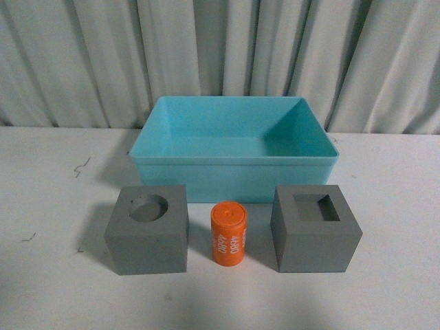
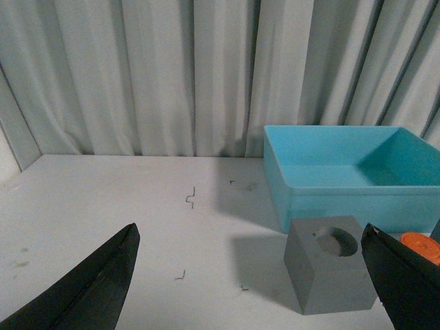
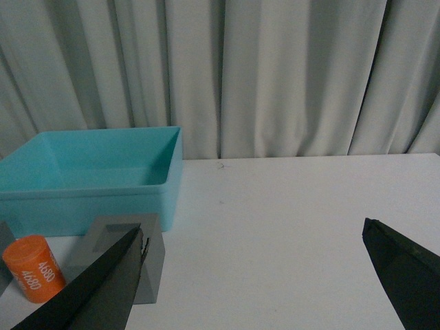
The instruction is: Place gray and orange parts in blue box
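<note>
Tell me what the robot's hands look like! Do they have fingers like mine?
Not like yours! The left gripper and the right gripper each show two fingers: smooth, matte black wedges that narrow to a pointed tip. They look plain, with no markings, cables or stickers in view. The rest of each arm is out of sight in every picture.

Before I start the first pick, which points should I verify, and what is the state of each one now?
1. The blue box is empty: ok.
2. The round-recess cube, the orange cylinder and the square-recess cube all stand outside the box, in front of it: ok.
3. Gaps between the three parts, to let the fingers in: ok.
4. The cylinder is upright: ok.
5. The left fingers are open, holding nothing: ok.
6. The right fingers are open, holding nothing: ok.
</note>
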You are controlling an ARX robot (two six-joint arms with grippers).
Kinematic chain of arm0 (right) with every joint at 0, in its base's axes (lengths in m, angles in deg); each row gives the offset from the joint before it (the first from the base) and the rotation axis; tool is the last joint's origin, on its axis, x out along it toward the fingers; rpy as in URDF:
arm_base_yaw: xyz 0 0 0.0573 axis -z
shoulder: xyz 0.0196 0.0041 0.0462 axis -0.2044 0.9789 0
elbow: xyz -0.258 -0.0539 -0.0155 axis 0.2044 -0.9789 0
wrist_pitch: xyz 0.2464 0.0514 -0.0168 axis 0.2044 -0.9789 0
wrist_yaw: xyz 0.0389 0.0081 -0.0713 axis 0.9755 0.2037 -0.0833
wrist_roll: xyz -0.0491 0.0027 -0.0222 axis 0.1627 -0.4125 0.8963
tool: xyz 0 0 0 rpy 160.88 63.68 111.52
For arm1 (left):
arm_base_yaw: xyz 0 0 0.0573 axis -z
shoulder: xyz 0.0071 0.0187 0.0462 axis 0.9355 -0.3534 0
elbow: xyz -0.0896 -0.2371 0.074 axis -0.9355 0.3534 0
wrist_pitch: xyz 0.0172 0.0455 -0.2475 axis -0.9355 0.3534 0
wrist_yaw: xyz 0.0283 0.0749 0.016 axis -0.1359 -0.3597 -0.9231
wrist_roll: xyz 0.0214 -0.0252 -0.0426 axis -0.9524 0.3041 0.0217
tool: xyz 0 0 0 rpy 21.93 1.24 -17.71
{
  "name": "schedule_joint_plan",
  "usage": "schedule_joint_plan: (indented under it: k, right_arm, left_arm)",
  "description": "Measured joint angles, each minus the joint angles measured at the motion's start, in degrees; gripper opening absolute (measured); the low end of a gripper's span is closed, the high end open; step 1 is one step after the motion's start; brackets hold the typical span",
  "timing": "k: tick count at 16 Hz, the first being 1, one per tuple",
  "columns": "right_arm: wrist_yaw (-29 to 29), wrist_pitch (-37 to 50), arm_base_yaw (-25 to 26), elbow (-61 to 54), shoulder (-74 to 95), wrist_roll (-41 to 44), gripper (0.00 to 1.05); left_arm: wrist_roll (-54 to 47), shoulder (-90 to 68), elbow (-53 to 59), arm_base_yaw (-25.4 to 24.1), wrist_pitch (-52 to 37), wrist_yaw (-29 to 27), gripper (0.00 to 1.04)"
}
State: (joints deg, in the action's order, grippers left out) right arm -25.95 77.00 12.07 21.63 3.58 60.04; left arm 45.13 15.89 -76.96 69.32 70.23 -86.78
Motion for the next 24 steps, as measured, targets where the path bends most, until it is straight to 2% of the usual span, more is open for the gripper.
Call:
schedule_joint_plan:
  k: [24]
  right_arm:
    - [0.00, 0.00, 0.00, 0.00, 0.00, 0.00, 0.98]
  left_arm:
    - [0.00, 0.00, 0.00, 0.00, 0.00, 0.00, 0.98]
